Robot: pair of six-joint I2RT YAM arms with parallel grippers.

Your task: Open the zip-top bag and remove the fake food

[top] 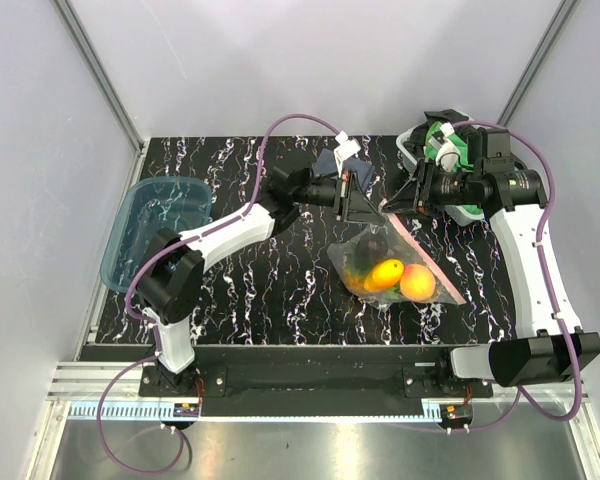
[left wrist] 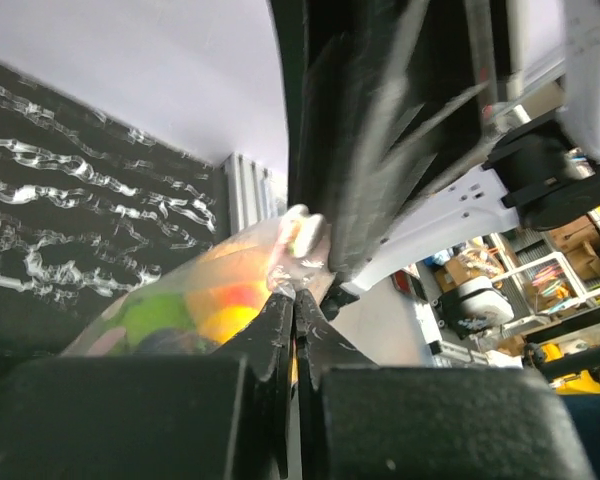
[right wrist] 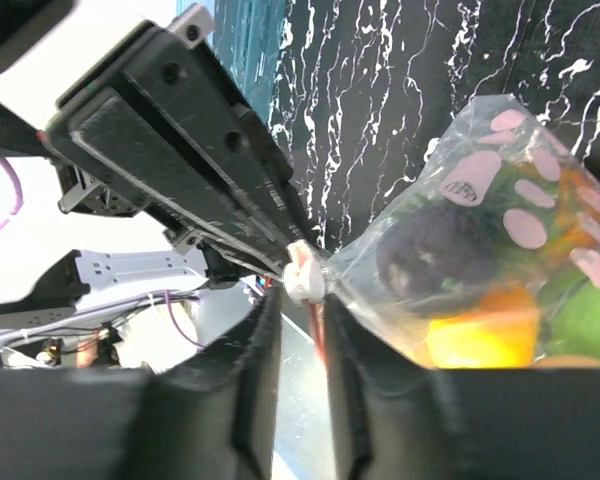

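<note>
A blue tub is sitting at the left of the bench. My left tool is pinching the mouth edge of the zip-top bag. My right tool is slightly open around it just beside. The fake food is lying inside. Lettering on the bag's pink paw prints is too small to read.

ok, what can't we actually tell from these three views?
- Zip sealed or open: the upper end of the zip-top bag mouth is under the arms in the top view; wrist views show only one corner.
- Count of fake food: pieces overlap behind crinkled film; left wrist view blurs them.
- Grip of the right pincer: bag edge sits between its fingers, contact unclear.
- Green object, top view: mostly hidden by the right arm.
</note>
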